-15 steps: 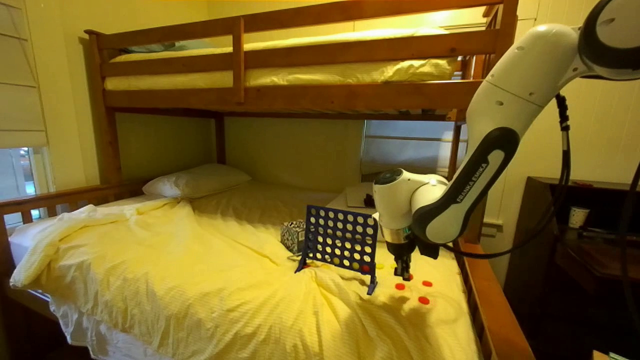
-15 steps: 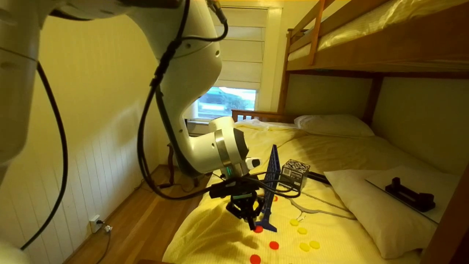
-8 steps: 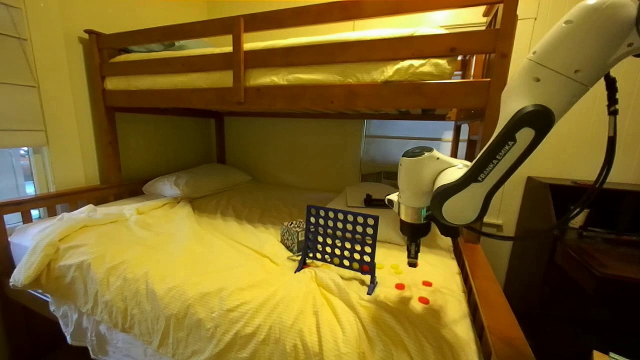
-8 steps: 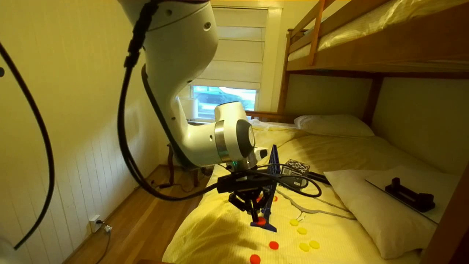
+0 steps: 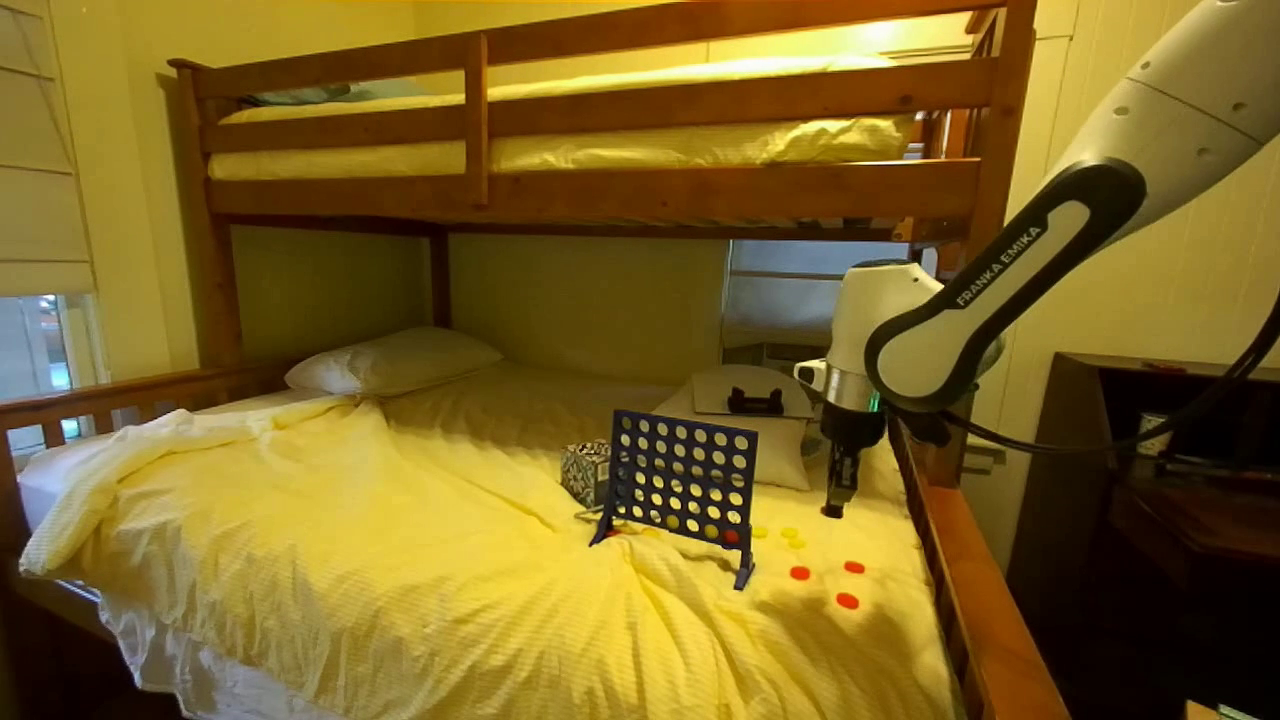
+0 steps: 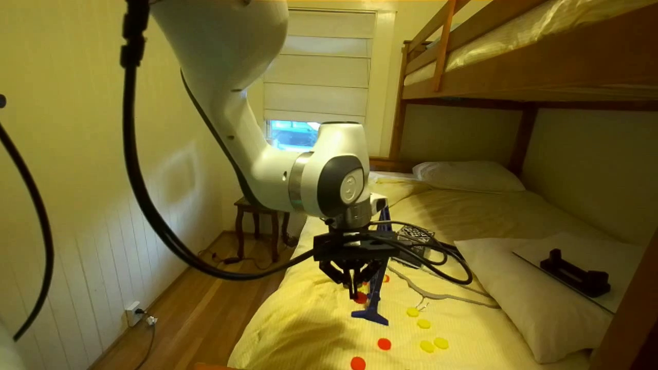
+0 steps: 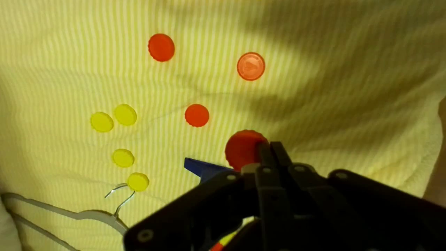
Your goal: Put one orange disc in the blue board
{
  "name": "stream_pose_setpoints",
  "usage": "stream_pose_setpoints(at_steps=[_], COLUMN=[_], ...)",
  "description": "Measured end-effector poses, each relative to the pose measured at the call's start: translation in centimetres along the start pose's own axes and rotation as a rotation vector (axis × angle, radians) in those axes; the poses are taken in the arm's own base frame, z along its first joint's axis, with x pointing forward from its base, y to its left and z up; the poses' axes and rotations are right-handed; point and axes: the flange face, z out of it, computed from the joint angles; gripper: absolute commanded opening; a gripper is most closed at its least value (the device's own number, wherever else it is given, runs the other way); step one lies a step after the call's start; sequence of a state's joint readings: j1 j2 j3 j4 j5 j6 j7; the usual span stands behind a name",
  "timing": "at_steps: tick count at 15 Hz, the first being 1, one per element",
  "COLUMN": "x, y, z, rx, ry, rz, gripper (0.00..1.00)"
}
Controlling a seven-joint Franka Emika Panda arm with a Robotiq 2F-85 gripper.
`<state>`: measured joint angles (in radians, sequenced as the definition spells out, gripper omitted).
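Claw pinching ridged disc, round-holed board

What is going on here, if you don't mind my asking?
A robot arm has its tool shut on an orange disc, held clear of the yellow bedspread. The blue board stands nearby on that bedspread, and the disc is not in it yet. More orange discs and a few yellow discs lie loose around there.

Red disc in black fingers
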<state>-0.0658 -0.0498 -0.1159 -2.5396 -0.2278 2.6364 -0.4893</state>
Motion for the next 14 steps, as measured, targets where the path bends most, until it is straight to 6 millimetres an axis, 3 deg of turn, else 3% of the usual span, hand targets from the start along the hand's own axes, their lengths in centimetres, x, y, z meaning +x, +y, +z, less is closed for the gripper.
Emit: stream_pose_setpoints(at_steps=[9, 14], x=[-2.7, -3.0], y=[3.5, 4.0], z=[-4.0, -4.3], rx=[0.168, 0.194], ry=[0.233, 0.261], rz=[-0.078, -0.1], gripper=[0.01, 0.04])
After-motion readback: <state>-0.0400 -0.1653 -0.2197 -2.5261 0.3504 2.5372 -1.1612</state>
